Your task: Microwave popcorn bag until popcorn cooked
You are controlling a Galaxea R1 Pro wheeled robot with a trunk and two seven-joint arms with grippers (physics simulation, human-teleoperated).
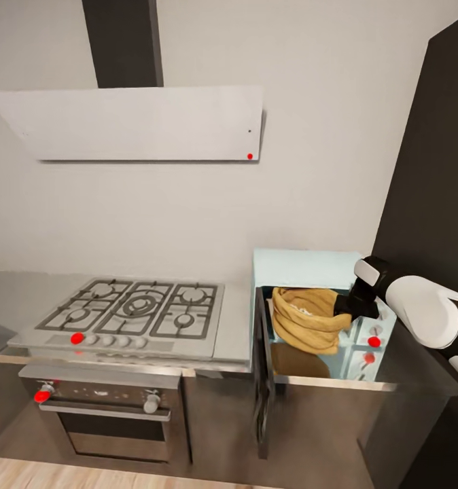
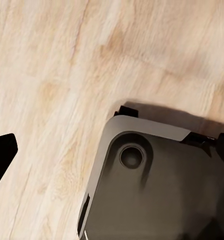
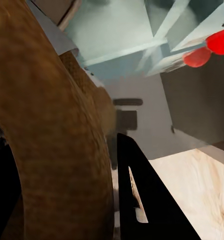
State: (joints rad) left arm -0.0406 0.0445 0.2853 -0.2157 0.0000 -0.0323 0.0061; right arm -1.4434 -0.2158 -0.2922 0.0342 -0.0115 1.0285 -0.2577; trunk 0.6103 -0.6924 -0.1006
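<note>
The pale mint-blue microwave (image 1: 304, 261) stands on the steel countertop (image 1: 234, 333) with its dark door (image 1: 263, 380) swung out to the left. The tan-orange popcorn bag (image 1: 307, 316) sits tilted in the open cavity, partly over the threshold. My right gripper (image 1: 348, 305) reaches in from the right and is shut on the bag's rolled rim. In the right wrist view the brown rim (image 3: 47, 150) runs between my black fingers (image 3: 139, 200), with the mint cavity (image 3: 121, 35) beyond. The popcorn kernels are hidden. My left gripper (image 2: 112, 155) hangs open over the wooden floor.
A grated gas hob (image 1: 134, 309) lies left of the microwave, with a steel oven (image 1: 107, 414) under it and a white hood (image 1: 134, 122) above. A tall dark cabinet (image 1: 433, 170) rises at the right. My grey base (image 2: 156, 190) shows below the left wrist.
</note>
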